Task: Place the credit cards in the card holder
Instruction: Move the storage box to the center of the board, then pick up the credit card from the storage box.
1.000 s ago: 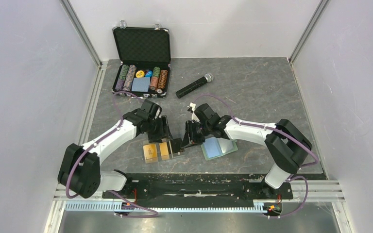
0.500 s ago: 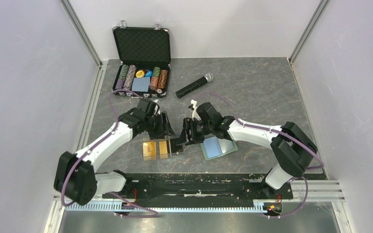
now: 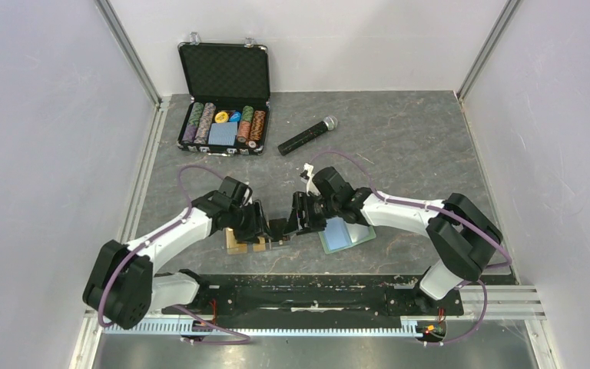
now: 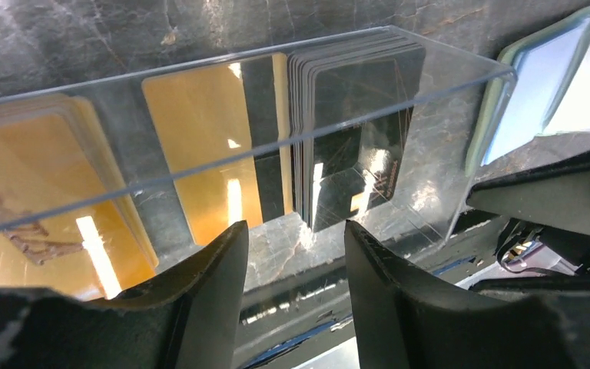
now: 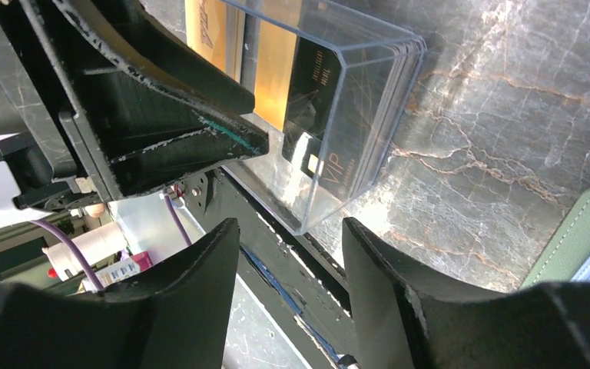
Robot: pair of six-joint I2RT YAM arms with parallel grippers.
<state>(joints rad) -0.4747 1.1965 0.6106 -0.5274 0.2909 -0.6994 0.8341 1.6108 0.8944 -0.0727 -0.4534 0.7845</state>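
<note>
A clear plastic tray (image 4: 430,100) holds the credit cards: orange ones (image 4: 38,192) at its left, a gold-tan one (image 4: 207,146) in the middle and a black stack (image 4: 361,131) at its right end. My left gripper (image 4: 296,254) hangs open and empty just before the tray's near wall, in front of the black stack. My right gripper (image 5: 290,246) is open and empty at the tray's (image 5: 369,115) right corner, by the black VIP card (image 5: 330,131). The card holder (image 3: 349,233) lies open, light blue inside, right of the tray (image 3: 238,244). The two grippers (image 3: 265,234) (image 3: 284,229) almost meet.
An open black case of poker chips (image 3: 223,115) stands at the back left. A black microphone (image 3: 307,136) lies to its right. The black mounting rail (image 3: 315,296) runs along the table's near edge, just in front of both grippers.
My left arm has swung toward the near edge and now covers most of the tray. The right gripper has stayed at the tray's right end, its jaws now wider.
</note>
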